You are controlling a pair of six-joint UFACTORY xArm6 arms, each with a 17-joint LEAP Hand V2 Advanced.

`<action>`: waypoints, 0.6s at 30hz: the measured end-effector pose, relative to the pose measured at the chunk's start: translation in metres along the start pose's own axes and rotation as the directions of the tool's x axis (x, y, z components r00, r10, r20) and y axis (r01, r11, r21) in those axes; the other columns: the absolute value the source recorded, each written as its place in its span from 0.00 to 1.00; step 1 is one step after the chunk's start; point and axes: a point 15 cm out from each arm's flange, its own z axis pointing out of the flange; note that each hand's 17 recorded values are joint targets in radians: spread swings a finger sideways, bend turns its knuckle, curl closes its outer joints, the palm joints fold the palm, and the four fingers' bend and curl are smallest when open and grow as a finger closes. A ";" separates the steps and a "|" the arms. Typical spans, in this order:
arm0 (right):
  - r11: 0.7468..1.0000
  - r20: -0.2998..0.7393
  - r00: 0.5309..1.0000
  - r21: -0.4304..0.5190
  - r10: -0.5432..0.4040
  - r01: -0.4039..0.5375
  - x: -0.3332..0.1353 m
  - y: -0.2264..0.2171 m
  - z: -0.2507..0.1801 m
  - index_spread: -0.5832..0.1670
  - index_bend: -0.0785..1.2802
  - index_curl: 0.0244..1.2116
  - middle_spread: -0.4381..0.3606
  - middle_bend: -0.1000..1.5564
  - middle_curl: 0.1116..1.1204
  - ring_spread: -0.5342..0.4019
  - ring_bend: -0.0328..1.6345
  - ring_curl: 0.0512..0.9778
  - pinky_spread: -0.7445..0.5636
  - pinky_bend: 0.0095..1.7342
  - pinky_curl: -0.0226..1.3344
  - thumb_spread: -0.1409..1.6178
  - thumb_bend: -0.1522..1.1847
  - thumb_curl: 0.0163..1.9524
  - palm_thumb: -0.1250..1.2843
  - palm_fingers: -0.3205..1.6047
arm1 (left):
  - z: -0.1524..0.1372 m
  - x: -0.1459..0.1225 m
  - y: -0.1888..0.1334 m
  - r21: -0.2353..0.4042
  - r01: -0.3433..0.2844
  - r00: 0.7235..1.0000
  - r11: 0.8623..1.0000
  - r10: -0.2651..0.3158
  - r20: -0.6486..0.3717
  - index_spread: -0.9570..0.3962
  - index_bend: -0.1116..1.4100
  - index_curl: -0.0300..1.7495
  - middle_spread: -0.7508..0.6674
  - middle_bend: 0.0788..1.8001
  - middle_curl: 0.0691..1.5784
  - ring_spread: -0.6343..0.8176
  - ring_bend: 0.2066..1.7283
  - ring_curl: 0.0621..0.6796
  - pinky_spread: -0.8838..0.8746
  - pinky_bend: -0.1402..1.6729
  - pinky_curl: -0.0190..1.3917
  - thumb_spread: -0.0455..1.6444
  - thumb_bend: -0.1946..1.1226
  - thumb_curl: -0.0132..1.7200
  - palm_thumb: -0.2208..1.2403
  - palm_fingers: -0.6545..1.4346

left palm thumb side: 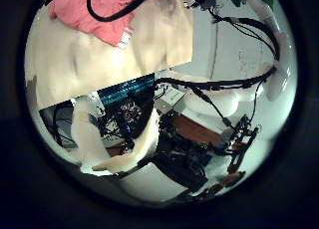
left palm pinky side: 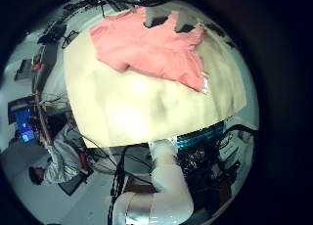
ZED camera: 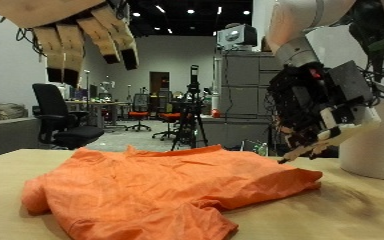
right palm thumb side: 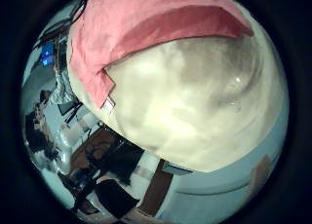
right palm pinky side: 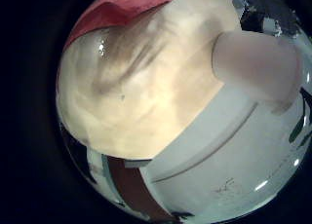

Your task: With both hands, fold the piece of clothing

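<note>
An orange short-sleeved garment (ZED camera: pixel 166 190) lies spread and rumpled on the tan table (ZED camera: pixel 339 215). My left hand (ZED camera: pixel 79 35) hangs high above the garment's sleeve end, fingers straight and pointing down, holding nothing. My right hand (ZED camera: pixel 319 105) hovers above the table just past the garment's other end, fingers loosely extended and empty. The left little finger side palm view shows the whole garment (left palm pinky side: pixel 152 44) far below on the table (left palm pinky side: pixel 147 108). The right thumb side palm view has the garment (right palm thumb side: pixel 146 29) close, with its edge and a white tag (right palm thumb side: pixel 107 104) on the table.
Behind the table stand a black office chair (ZED camera: pixel 52 115) and a tripod (ZED camera: pixel 192 105). The table's edge (left palm pinky side: pixel 186 137) runs beside a teal-fronted rack. Bare tabletop (right palm pinky side: pixel 146 88) lies under the right palm.
</note>
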 end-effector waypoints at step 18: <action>0.995 0.015 1.000 -0.094 -0.027 0.028 -0.009 -0.022 0.046 0.48 0.19 0.26 0.62 0.17 0.18 0.74 0.13 0.19 0.75 0.13 0.25 0.63 0.09 0.12 0.08 0.18 | -0.002 0.003 0.002 0.011 0.000 1.000 1.000 0.000 -0.019 0.69 0.20 0.24 0.70 0.06 0.15 0.78 0.13 0.25 0.79 0.18 0.20 0.68 0.13 0.17 0.36 0.37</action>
